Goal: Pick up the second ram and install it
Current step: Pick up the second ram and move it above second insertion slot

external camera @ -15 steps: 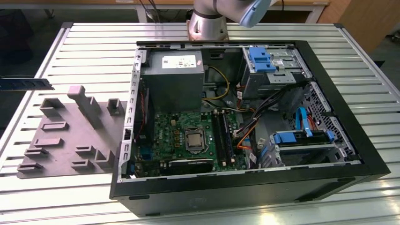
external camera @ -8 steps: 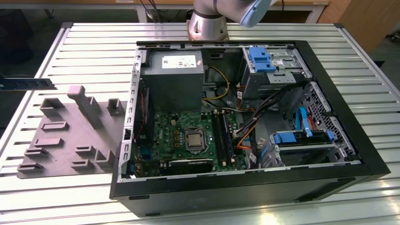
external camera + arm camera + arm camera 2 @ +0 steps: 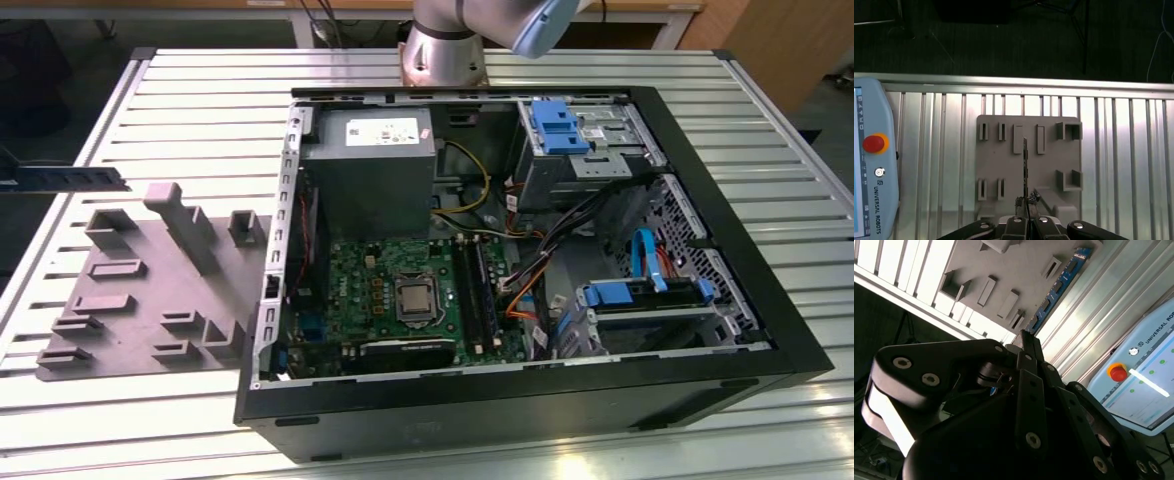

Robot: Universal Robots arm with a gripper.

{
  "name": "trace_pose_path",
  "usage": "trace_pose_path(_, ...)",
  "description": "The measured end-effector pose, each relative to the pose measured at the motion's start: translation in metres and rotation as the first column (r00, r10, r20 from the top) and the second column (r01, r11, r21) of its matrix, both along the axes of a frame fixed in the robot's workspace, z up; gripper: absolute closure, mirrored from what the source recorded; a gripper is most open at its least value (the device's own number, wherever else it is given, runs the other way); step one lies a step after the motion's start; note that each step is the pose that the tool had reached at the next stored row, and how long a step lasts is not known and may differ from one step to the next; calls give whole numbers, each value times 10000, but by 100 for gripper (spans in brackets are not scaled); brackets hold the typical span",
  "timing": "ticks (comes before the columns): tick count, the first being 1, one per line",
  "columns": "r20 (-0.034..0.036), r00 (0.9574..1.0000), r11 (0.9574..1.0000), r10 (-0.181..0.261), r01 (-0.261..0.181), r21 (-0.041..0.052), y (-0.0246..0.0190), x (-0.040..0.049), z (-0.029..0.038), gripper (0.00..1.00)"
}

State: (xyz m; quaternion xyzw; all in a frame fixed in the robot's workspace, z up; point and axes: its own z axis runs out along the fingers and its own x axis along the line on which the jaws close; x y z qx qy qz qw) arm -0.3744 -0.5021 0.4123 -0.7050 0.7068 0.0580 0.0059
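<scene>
- Status of the black, link-armed gripper (image 3: 1026, 204): it's pinched tight on one end of the second ram (image 3: 1025, 165), a long, narrow, dark memory stick with small chips. The rest of the stick pokes straight out past the fingertips.
- In the second wrist view the gripper (image 3: 1026, 342) has the second ram (image 3: 1059, 285) by that same end. From there you can see the stick's flat side, a row of chips on a bluish strip.
- The stick hangs in the air over the grey moulded plastic tray with raised blocks (image 3: 1004, 165).
- In the exterior view the second ram (image 3: 67, 180) floats roughly level at the exterior view's left edge, up clear of the tray (image 3: 127, 335) as far as I can tell.
- The tray sits on the slatted aluminium table (image 3: 200, 120), just beside the open black computer case (image 3: 534, 400), on the exterior view's left of it.
- Inside the case lies the green board (image 3: 387, 280) with its long black slots (image 3: 474, 290), well apart from the stick.
- A light blue teach pendant (image 3: 884, 200) with a round red button (image 3: 874, 143) lies on the table near the tray.
</scene>
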Motion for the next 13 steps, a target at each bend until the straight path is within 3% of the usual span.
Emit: trace_pose_path(13, -1, 10000, 10000, 0, 0, 0, 0, 129, 0, 89)
